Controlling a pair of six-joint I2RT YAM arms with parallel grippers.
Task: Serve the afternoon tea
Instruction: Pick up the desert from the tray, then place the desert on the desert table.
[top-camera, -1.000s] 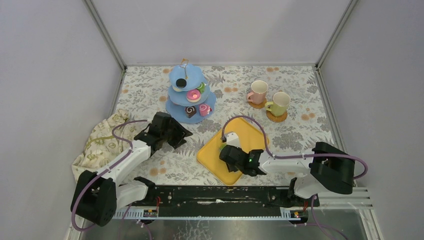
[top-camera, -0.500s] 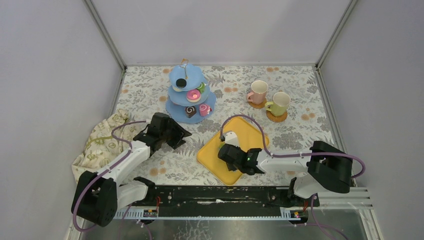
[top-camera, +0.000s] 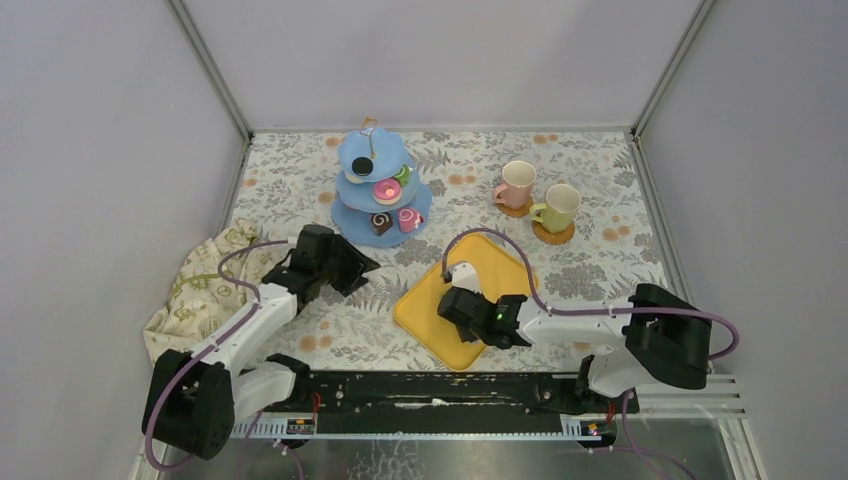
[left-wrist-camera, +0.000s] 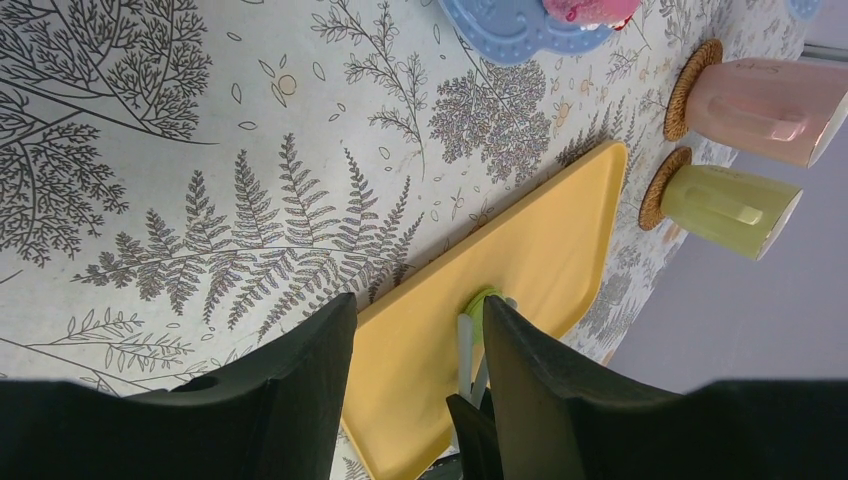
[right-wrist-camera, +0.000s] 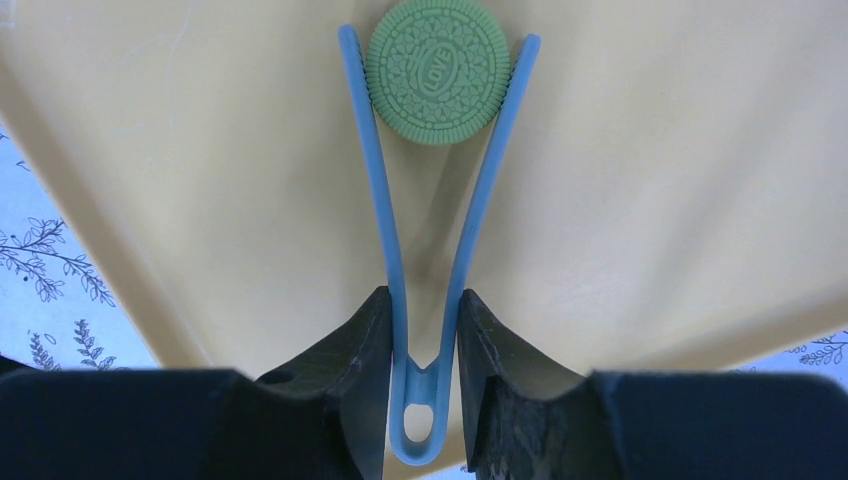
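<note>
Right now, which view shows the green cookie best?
The right wrist view: the green cookie lies whole, face up, between the tips of the blue tongs on the yellow tray. Left wrist catches only its edge; top external has it nearly hidden by the right arm.

1. Plain pale grey walls (top-camera: 440, 60) close in the back, left and right sides;
2. A grey metal post (top-camera: 210, 70) runs up each back corner, between the panels;
3. The table (top-camera: 600, 250) is covered with a white cloth printed with grey ferns and small orange flowers;
4. A black rail (top-camera: 430, 383) lies along its near edge;
5. The light is soft and even; shadows are faint.
</note>
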